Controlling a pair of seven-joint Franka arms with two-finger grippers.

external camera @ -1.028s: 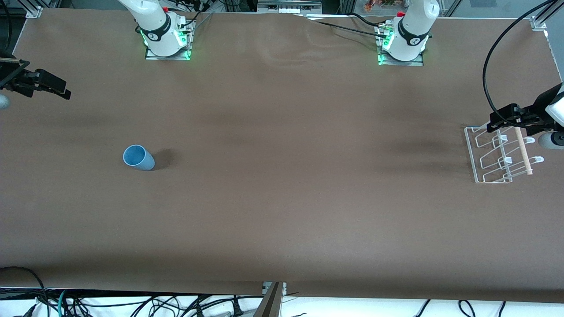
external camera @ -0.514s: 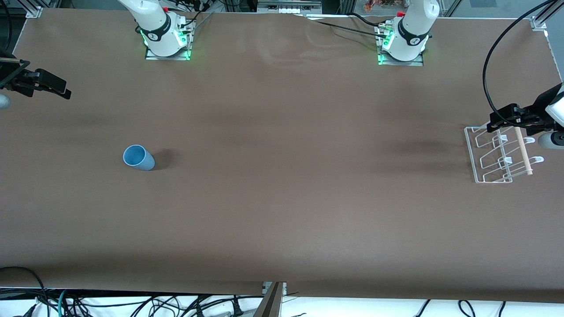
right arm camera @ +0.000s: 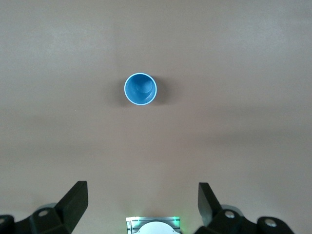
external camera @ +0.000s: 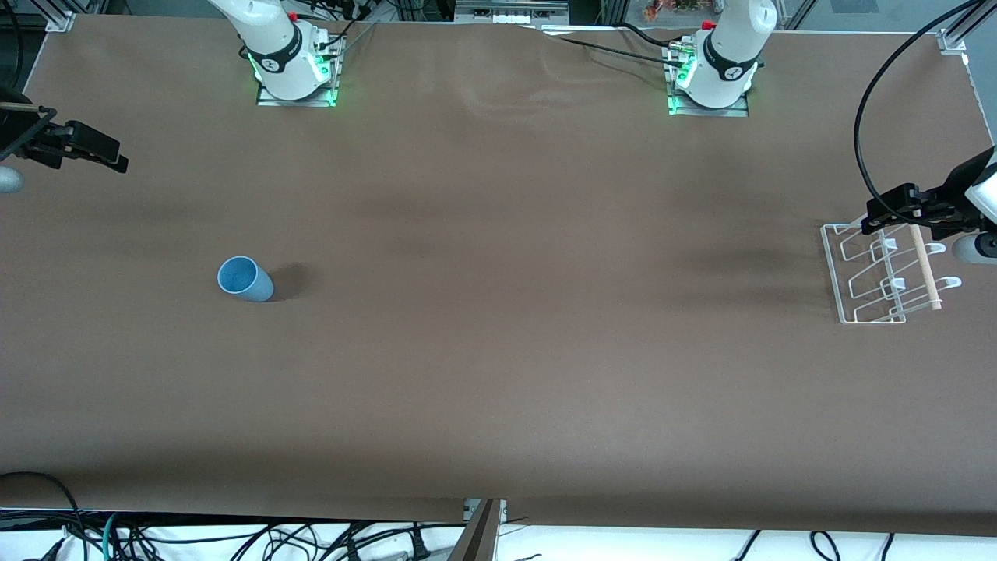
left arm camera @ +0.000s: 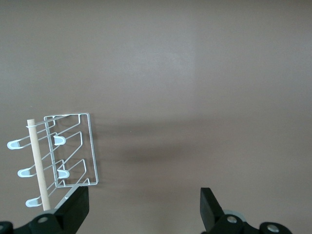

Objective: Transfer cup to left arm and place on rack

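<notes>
The light-blue cup [external camera: 244, 279] stands upright, mouth up, on the brown table toward the right arm's end; the right wrist view shows its round opening [right arm camera: 140, 89]. My right gripper [external camera: 109, 156] hovers open and empty high over bare table at that end, well apart from the cup [right arm camera: 143, 195]. The white wire rack [external camera: 888, 273] with its wooden dowel [external camera: 925, 269] lies at the left arm's end. My left gripper [external camera: 888, 214] hangs open and empty high over bare table beside the rack, and the rack [left arm camera: 73, 151] shows beside one finger [left arm camera: 78, 207].
The two arm bases [external camera: 294, 74] [external camera: 710, 82] stand along the table's edge farthest from the front camera; the right one shows its green light [right arm camera: 153, 225] in the right wrist view. A black cable [external camera: 864, 132] loops above the rack. Cables lie below the nearest edge.
The right gripper has drifted very slightly toward the middle of the table. The cup, the rack and the left gripper have not moved.
</notes>
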